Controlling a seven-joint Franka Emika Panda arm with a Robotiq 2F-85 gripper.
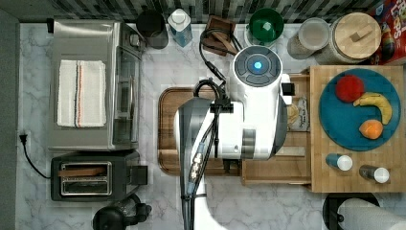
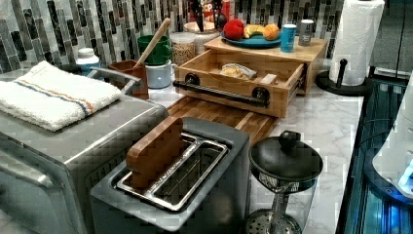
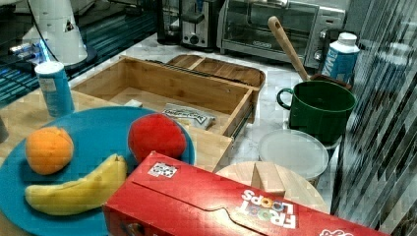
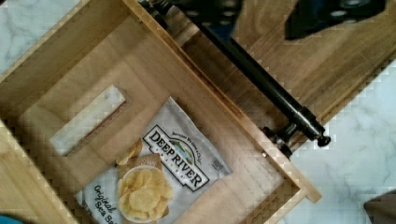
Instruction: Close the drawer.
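The marble bench (image 1: 268, 206) carries one toaster oven (image 1: 91, 86), one two-slot toaster (image 1: 91, 178) and one walnut cutting board (image 2: 229, 114). The arm (image 1: 239, 124) stands above the board and the drawer in the top view.

The drawer (image 2: 243, 78) is pulled well out of the light-wood cabinet (image 1: 356, 179). Its front overhangs the cutting board, and its dark bar handle (image 2: 219, 92) faces the toaster in the left view.

The tool (image 4: 280, 14) sits above the handle (image 4: 261, 81) in the wrist view, with its two dark parts to either side of the bar. It is open, but whether its fingers are moving cannot be told; nothing is seen held in it.

Judgement: the step in hand is to bring the tool against the drawer front and push. The push should be level, near the middle of the bar and straight along the slide, so that the tray does not rack. The approach should stay low but clear of the cutting board.

Count inside the drawer: one chip bag (image 4: 159, 172) and one small pale block (image 4: 88, 119), both below the rim and unlikely to catch.

Count on the cabinet top: one blue plate (image 1: 335, 129) and two shakers (image 1: 340, 162) (image 1: 375, 173). The plate holds three fruits: one red (image 1: 349, 88), one banana (image 1: 378, 104), one orange (image 1: 371, 129).
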